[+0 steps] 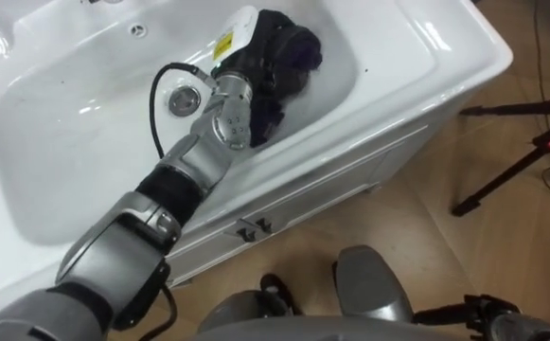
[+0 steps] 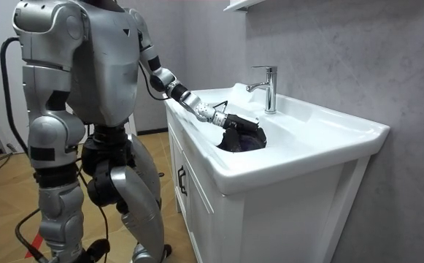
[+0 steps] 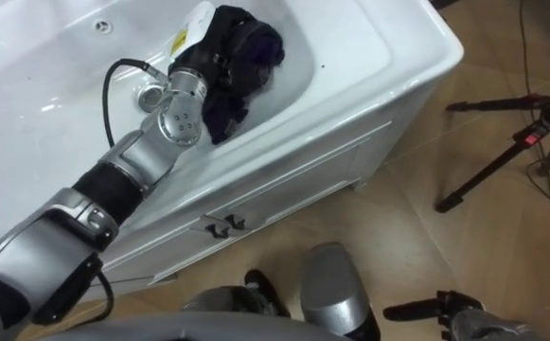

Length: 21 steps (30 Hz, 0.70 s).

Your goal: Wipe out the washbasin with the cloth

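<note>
Starting at the left: the white basin (image 1: 47,142) runs long from left to right, its bare bowl stretching away past the drain (image 1: 184,98). The left arm comes in across the front rim, and the left hand (image 1: 246,62) is down on 1 dark cloth (image 1: 293,47), bunched against the bowl's right slope. Whether that hand grips the cloth or only presses it, I cannot tell, dark on dark. My read is that the next sweep goes leftward, along the long axis toward the drain. The right hand (image 1: 487,311) hangs low over the floor, well apart, its state unclear. The left hand is nearer by far.
</note>
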{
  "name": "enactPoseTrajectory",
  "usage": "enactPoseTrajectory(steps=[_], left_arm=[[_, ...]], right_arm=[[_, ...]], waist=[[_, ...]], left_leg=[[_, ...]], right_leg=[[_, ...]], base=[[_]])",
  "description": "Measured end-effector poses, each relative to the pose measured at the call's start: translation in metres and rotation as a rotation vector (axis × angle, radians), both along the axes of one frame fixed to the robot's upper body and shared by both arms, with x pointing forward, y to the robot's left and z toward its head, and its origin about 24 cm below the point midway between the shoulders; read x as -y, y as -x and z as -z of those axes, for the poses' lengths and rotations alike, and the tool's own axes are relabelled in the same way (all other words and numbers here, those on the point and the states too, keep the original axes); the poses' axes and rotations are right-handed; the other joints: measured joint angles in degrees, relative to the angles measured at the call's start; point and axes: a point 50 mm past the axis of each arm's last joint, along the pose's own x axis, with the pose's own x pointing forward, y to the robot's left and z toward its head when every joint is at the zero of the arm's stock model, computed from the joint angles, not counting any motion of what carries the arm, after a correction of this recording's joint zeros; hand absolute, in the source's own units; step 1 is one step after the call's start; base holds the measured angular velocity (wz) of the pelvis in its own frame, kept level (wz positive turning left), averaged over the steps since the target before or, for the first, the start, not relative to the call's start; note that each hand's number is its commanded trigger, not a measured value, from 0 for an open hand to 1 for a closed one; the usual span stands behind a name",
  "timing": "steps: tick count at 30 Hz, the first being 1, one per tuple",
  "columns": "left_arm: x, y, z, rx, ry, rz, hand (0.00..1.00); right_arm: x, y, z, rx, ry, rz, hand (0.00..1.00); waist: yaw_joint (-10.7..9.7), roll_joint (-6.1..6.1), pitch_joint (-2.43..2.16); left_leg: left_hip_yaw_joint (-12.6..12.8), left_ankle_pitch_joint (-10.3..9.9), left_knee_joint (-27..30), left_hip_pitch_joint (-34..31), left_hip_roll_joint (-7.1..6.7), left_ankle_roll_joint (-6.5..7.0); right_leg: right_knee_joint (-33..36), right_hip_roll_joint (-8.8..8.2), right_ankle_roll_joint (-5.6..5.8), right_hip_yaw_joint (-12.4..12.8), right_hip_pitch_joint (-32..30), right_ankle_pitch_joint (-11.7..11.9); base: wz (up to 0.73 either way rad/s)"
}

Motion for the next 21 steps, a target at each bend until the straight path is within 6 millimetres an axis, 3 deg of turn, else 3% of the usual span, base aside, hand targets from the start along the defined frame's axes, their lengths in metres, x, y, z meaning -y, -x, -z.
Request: enactPoseTrajectory(steps=[7, 10, 16, 21], left_arm=[[0.001, 0.003, 0.004, -0.003, 0.007, 0.015, 1.00], [-0.006, 0.010, 0.021, -0.029, -0.027, 0.026, 1.00], [-0.029, 0.027, 0.050, -0.089, -0.104, 0.019, 1.00], [-0.049, 0.039, 0.063, -0.106, -0.204, 0.025, 1.00]], right_arm=[[0.000, -0.001, 0.000, 0.004, -0.003, -0.014, 0.00], [0.000, -0.004, -0.001, 0.000, -0.002, -0.036, 0.00], [-0.001, -0.005, -0.001, 0.009, -0.006, -0.042, 0.00], [0.001, -0.005, -0.001, 0.031, -0.008, -0.007, 0.00]], waist=[[0.0, 0.17, 0.06], [0.2, 0.15, 0.11], [0.3, -0.04, 0.05], [0.5, -1.06, -0.24]], left_leg=[[0.0, 0.1, -0.2, 0.6, 0.04, 0.04], [0.1, 0.1, -1.2, 2.9, 0.02, -0.07], [0.2, 0.5, -3.2, 6.1, -0.80, -0.71], [0.4, 0.8, -4.0, 8.3, -0.79, -1.23]], right_leg=[[-0.1, -0.09, -0.04, -0.6, 1.2, -0.1], [-0.8, 0.02, -0.17, -0.4, 3.0, -0.2], [-1.1, 0.02, -0.43, -0.1, 5.1, -0.8], [-1.8, 0.19, -0.75, -0.3, 7.1, -1.1]], base=[[0.04], [-0.08], [-0.02], [0.00]])
